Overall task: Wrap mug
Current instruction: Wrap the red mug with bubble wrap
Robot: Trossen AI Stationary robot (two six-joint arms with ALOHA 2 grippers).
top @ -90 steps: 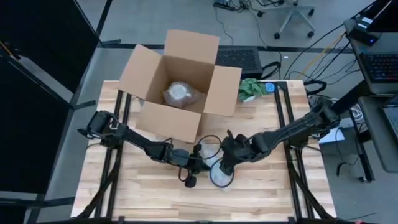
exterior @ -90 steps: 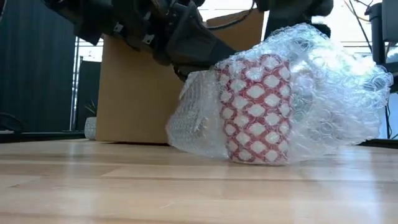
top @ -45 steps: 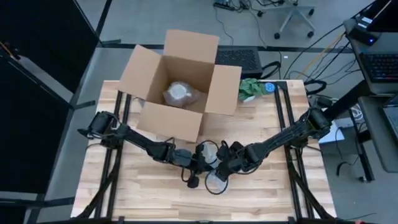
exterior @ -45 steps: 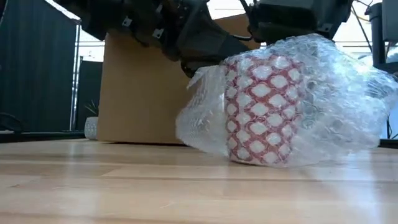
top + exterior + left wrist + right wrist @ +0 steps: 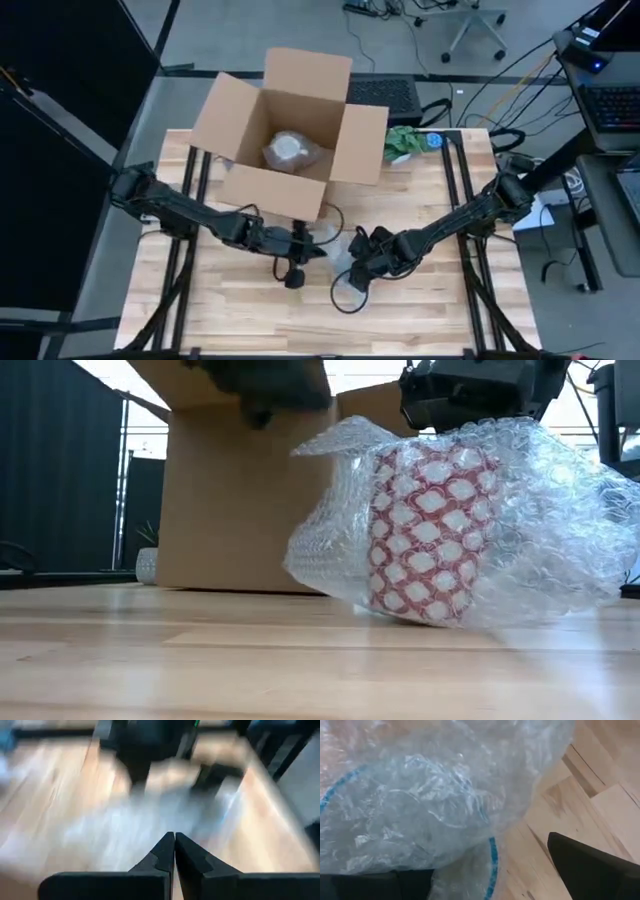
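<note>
low view puts the mug point(image 5: 432, 530), red with a white lattice pattern, nearest the lens on the wooden table point(image 5: 200, 670), tilted so its top leans toward 1 o'clock, with bubble wrap point(image 5: 540, 530) draped loosely over and around it. 0.5 s ago the mug stood closer to upright, and the wrap's edge at 10 o'clock now sticks up as a loose flap. the right gripper point(image 5: 470, 390) sits just above the bundle at 12 o'clock; in its wrist view 1 dark finger point(image 5: 595, 865) stands clear of the wrap, the other is hidden under the plastic, so the jaws look spread over it. the left gripper point(image 5: 303, 241) has pulled back toward 9 o'clock since 0.5 s ago and no longer touches the wrap; its fingers point(image 5: 162, 852) are pressed together on nothing. behind the bundle stands the open cardboard box point(image 5: 290, 135), flaps out, with another wrapped item point(image 5: 290, 152) inside.
</note>
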